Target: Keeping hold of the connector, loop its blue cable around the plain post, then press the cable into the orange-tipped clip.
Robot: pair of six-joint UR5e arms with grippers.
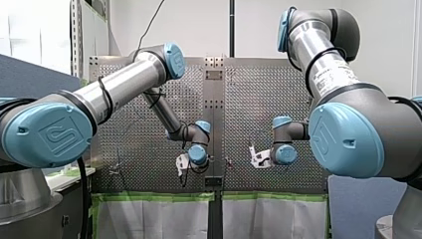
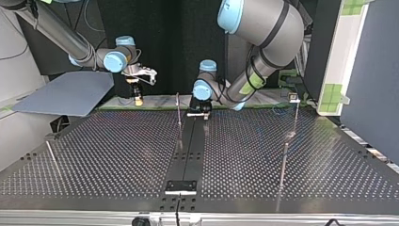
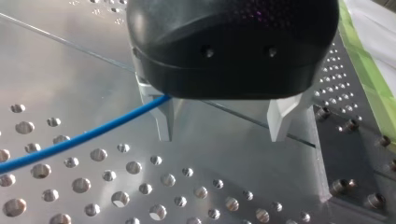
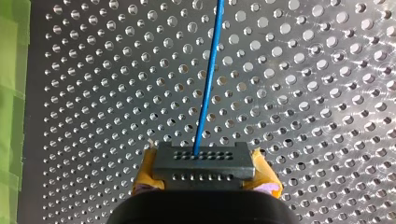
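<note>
**Q:** End effectors, quick?

**A:** My right end effector (image 2: 137, 98) is clamped on the connector (image 4: 204, 163), with yellow pads (image 4: 145, 172) on both its sides. My left end effector (image 3: 222, 128) has its fingers spread and grips nothing.

**Q:** And the cable?

**A:** The blue cable (image 4: 208, 79) leaves the connector's face and runs out over the tabletop (image 2: 117, 155). Its long axis lies roughly along the green tape (image 4: 9, 93) edge, toward my left end effector. In the left wrist view it comes up against one finger's base. Whether it lies between the fingers or beside them, I can't tell.

**Q:** What does the next move turn on?

**A:** The thin upright I take for the plain post (image 2: 296, 115). It stands near the taped edge, toward the corner on my left arm's side, past my left end effector and well apart from the connector. So I judge the connector has to travel along that edge. My left arm is nearer, but my right has the hold.

**Q:** The clip?

**A:** A second upright with a reddish-looking tip is probably the orange-tipped clip (image 2: 179, 110). It stands between the two end effectors, nearer my left. It's too small to be sure.

**Q:** Counts?

**A:** One connector, one cable, at least three uprights, two end effectors.
</note>
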